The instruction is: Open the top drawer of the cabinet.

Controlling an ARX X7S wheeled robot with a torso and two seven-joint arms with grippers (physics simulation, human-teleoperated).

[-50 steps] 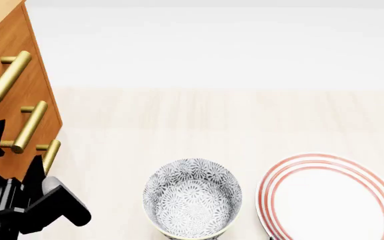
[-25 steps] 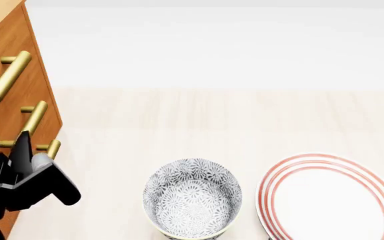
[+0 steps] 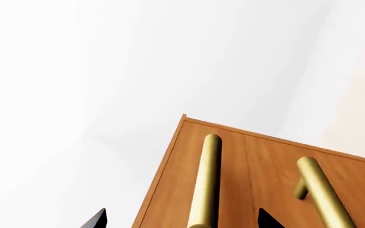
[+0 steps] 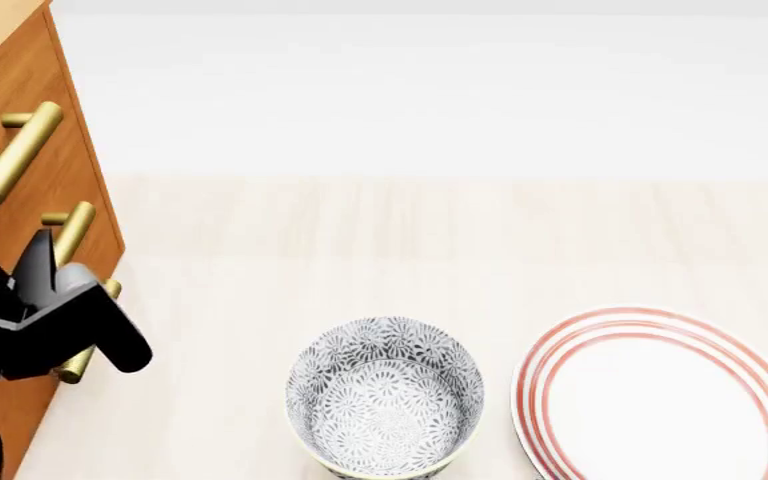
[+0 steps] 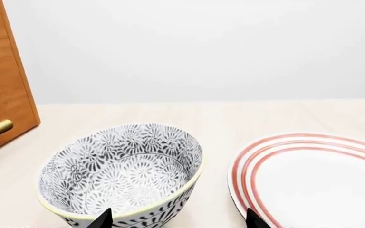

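Observation:
The cabinet (image 4: 11,70) stands at the far left of the head view, with three brass bar handles down its front. The top drawer (image 3: 173,190) looks flush with the drawers below it. My left gripper (image 4: 4,210) is open in front of the cabinet. In the left wrist view the top drawer's handle (image 3: 206,180) runs between the gripper's (image 3: 182,219) spread fingertips, and I cannot tell whether they touch it. The middle drawer's handle (image 3: 322,190) lies just outside one fingertip. My right gripper (image 5: 177,221) is open and empty in front of the bowl; it does not show in the head view.
A patterned grey-and-white bowl (image 4: 384,395) sits on the pale table, right of the cabinet, and also shows in the right wrist view (image 5: 122,171). A white plate with red rings (image 4: 664,395) lies right of the bowl. A white wall stands behind.
My left gripper has risen along the cabinet front, from beside the bottom handle up to the top handle. The bowl, plate and drawers have not moved.

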